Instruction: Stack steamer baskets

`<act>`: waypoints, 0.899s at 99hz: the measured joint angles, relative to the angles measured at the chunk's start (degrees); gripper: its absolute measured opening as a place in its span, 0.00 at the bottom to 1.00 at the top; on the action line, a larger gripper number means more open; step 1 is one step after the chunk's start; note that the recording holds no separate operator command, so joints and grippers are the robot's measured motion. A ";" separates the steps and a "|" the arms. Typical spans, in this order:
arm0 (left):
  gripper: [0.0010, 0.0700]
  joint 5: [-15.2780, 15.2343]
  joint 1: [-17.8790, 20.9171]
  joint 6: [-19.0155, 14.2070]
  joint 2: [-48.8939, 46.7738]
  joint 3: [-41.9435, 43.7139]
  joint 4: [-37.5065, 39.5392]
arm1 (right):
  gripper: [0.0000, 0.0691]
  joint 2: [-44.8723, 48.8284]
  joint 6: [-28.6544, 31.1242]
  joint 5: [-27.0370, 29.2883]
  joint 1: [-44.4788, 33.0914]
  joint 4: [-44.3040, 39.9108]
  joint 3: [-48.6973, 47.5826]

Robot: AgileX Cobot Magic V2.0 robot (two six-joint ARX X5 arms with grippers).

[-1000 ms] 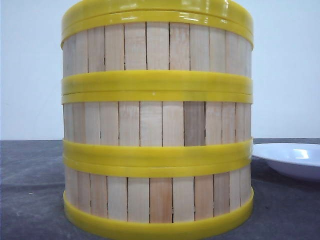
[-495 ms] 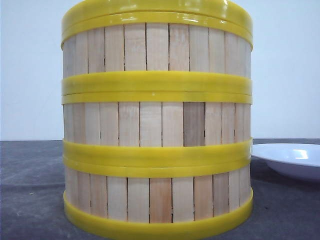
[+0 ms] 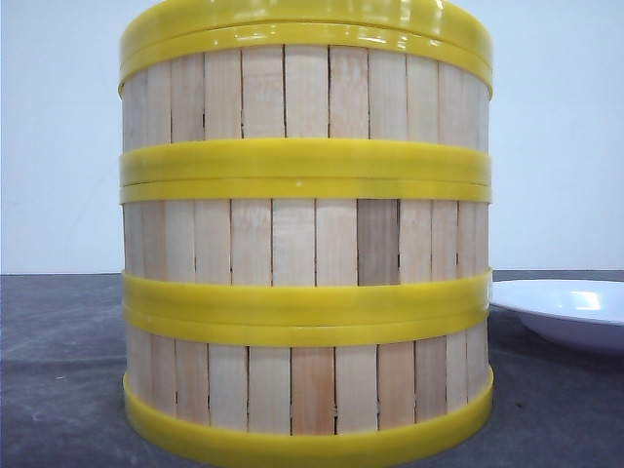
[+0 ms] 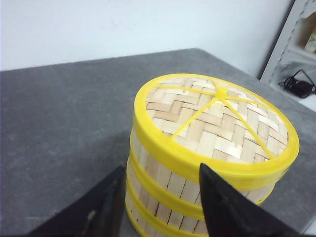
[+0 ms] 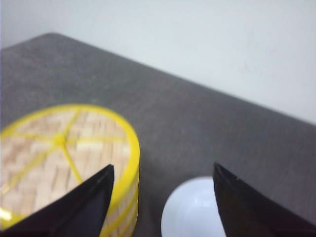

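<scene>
— What does the front view give you?

— The steamer baskets stand as one stack of three on the grey table, filling most of the view, with the lid's yellow rim capping the top basket. A white plate sits on the table just beside the stack, to its right. Neither of my grippers shows here.

— And from your left wrist?

— I look down on the stack from above and to one side. The woven lid lies flat on top, yellow ribs running out from its hub. My left gripper has its jaws apart with nothing between them; the stack's wall shows through the gap, and I can't tell whether either finger touches it.

— Right wrist?

— It's blurred. My right gripper has its jaws wide apart, holding nothing. One fingertip overlaps the lid's edge, the plate lies on the table in the gap between the fingers.
</scene>
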 joint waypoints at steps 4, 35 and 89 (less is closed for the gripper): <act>0.38 0.00 0.00 0.00 -0.72 -0.52 -0.02 | 0.56 -2.23 1.09 0.02 0.00 -0.07 -3.28; 0.38 0.02 0.00 -0.17 -1.05 -0.94 -1.53 | 0.56 -8.24 6.69 0.09 0.00 0.46 -12.94; 0.02 0.00 0.00 -0.22 -1.05 -0.94 -1.62 | 0.01 -8.28 6.51 0.26 0.00 5.70 -12.94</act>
